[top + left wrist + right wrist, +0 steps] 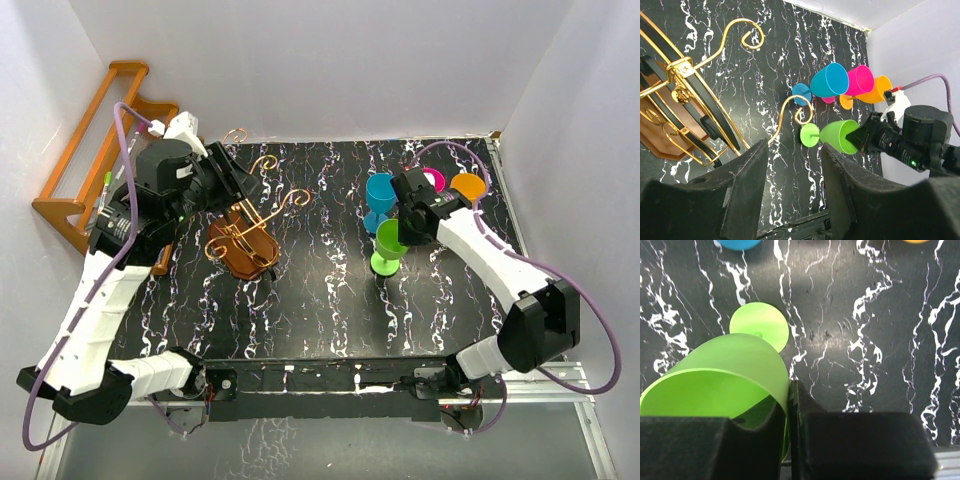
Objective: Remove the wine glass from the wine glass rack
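Pinching rim, right gripper (790, 392) holds wine glass (725, 357) upright, mouth up; left gripper (792, 150) parted.

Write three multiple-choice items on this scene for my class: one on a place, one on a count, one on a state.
1. Where does the rack stand?
A on the table, near the left arm
B at the far right edge
C in the middle of the glasses

2. How many glasses show?
A two
B four
C six

3. How is the right tool?
A wide open
B shut on the green glass
C shut on nothing

Answers:
1 A: its brown base sits on the table, left of all the glasses.
2 B: green, blue, pink and orange.
3 B: its fingers pinch the rim, one inside the bowl, one outside.
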`<action>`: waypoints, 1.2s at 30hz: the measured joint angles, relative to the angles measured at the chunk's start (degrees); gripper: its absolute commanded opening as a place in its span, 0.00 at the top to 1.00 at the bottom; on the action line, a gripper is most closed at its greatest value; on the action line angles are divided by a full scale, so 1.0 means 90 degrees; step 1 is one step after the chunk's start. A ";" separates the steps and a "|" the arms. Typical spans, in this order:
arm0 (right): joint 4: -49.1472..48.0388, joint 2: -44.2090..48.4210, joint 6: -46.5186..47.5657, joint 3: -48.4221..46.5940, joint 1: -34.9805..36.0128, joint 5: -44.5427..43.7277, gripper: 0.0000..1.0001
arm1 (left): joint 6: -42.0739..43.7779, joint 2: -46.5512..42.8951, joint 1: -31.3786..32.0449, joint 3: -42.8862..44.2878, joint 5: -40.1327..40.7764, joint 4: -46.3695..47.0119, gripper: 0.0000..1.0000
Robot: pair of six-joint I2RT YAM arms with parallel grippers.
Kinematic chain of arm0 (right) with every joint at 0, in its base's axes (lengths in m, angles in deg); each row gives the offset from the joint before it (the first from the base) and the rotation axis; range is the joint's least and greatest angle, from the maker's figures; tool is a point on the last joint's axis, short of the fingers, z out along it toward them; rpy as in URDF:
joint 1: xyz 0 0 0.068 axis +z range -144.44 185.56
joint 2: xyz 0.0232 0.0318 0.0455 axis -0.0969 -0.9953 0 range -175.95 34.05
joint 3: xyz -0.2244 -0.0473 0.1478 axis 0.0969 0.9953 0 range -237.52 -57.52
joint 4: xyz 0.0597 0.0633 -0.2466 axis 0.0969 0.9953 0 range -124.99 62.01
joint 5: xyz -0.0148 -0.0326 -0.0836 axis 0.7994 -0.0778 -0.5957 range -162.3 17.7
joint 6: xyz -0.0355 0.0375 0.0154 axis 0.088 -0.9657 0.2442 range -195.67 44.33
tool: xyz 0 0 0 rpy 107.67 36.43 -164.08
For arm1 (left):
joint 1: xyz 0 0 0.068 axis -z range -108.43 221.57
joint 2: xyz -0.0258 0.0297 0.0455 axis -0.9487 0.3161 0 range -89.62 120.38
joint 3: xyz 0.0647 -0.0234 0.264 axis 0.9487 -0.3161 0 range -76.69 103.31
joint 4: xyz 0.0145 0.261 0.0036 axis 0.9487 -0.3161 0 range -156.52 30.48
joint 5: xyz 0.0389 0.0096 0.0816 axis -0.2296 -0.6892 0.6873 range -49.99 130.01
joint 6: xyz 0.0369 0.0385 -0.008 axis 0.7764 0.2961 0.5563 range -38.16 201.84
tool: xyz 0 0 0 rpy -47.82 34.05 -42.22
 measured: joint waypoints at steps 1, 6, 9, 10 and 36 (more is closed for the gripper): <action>-0.0083 -0.0053 0.0002 0.0002 -0.0036 0.0000 0.92 | 0.0000 -0.0044 0.0000 -0.0022 0.0005 0.0002 0.56; -0.0483 -0.0345 0.0012 -0.0002 -0.0143 -0.0022 0.89 | -0.0002 -0.0197 0.0000 -0.0112 0.0029 0.0000 0.56; -0.0670 -0.0486 0.0015 -0.0036 -0.0172 -0.0044 0.75 | -0.0005 -0.0245 0.0000 -0.0163 0.0034 -0.0017 0.56; -0.0712 -0.0503 0.0015 -0.0046 -0.0180 -0.0046 0.68 | -0.0005 -0.0250 0.0000 -0.0163 0.0036 -0.0017 0.55; -0.0835 0.1056 0.0146 -0.1600 -0.0182 0.0493 0.01 | 0.0165 -0.0250 0.0000 -0.0469 0.0211 0.0661 0.47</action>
